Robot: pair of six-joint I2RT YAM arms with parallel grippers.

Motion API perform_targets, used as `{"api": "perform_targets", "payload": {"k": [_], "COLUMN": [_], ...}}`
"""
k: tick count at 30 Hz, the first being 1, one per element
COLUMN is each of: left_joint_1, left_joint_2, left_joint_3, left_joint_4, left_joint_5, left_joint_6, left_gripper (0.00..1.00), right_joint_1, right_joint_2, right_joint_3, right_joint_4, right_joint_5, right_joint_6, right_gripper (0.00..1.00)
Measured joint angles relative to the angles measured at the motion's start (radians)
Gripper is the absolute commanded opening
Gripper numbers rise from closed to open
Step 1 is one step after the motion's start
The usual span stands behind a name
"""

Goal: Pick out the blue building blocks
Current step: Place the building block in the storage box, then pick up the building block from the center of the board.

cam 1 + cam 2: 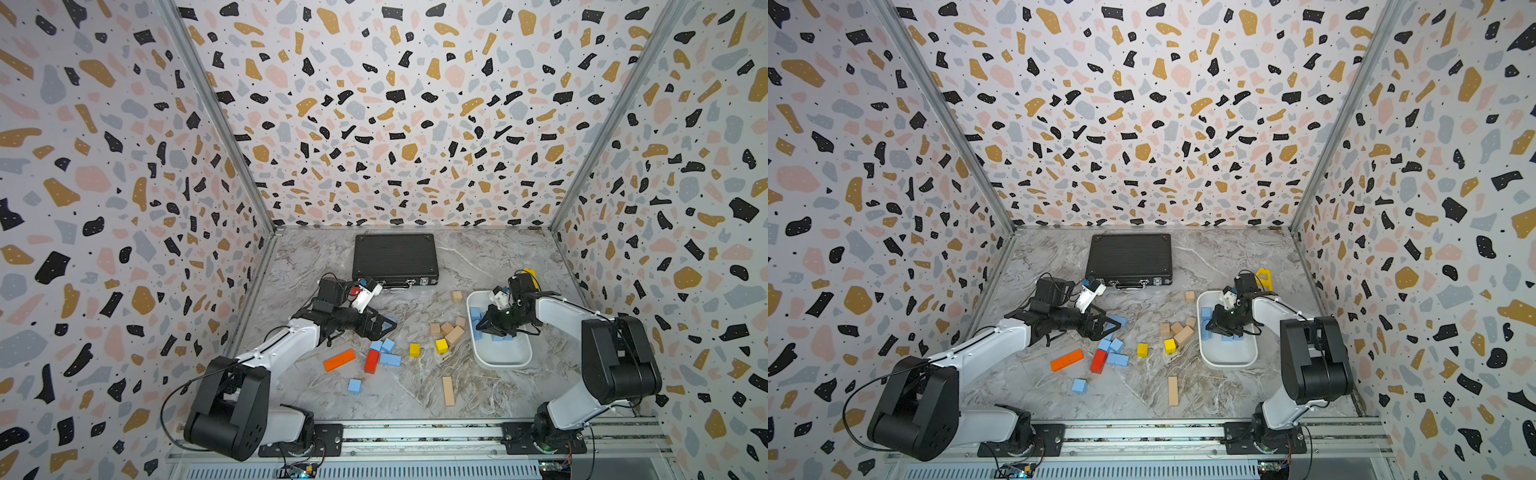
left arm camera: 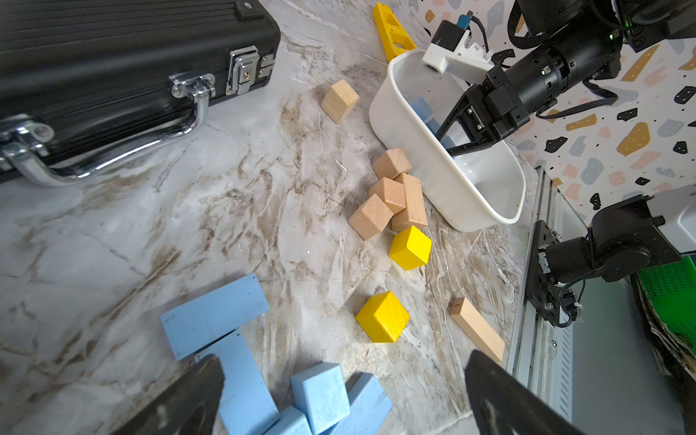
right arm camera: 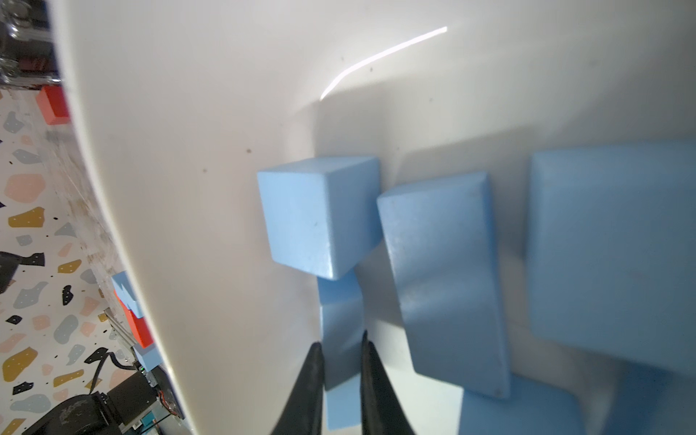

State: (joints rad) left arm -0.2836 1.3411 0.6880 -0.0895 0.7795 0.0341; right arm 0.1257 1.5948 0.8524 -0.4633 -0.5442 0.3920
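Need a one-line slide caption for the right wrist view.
Right gripper pinching a slim blue block inside the white tub, beside other blue blocks lying on its floor.

The blue building blocks (image 1: 390, 359) were finished in light blue, with a red block (image 1: 371, 361) and an orange block (image 1: 339, 360) at their nine o'clock. Yellow cubes (image 1: 441, 345) and tan wooden blocks (image 1: 454, 335) were shown on a grey-brown marbled table (image 1: 478, 257). The tub (image 1: 509, 351) at three o'clock was coloured white, the case (image 1: 395, 257) at twelve black.
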Motion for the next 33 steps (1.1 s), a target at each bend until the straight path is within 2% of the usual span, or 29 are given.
{"api": "perform_targets", "payload": {"k": [5,10,14,19,25,33], "left_joint_1": [0.000,0.000,0.005,0.038,0.124,0.231], "left_joint_2": [0.000,0.000,0.000,-0.004,-0.048,-0.110], "left_joint_3": [0.000,0.000,0.000,0.000,0.000,0.000], "left_joint_4": [0.000,-0.001,-0.007,-0.014,-0.013,-0.007], "left_joint_5": [0.000,-0.002,-0.012,-0.047,-0.097,-0.110], "left_joint_6": [0.000,0.000,0.003,0.003,-0.006,-0.001], "left_gripper": [1.00,1.00,1.00,1.00,1.00,1.00], "right_joint_1": [0.000,0.000,0.006,0.067,0.196,0.385], "right_joint_2": [0.002,-0.043,-0.150,-0.219,-0.158,0.028], "right_joint_3": [0.029,0.082,0.129,0.197,0.286,0.480], "right_joint_4": [-0.060,-0.138,-0.177,-0.222,-0.280,-0.335], "right_joint_5": [0.048,0.072,0.074,0.111,0.182,0.298], "right_joint_6": [-0.023,-0.034,-0.032,-0.033,-0.042,-0.132], "right_gripper": [0.34,0.34,0.35,0.35,0.35,0.35]}}
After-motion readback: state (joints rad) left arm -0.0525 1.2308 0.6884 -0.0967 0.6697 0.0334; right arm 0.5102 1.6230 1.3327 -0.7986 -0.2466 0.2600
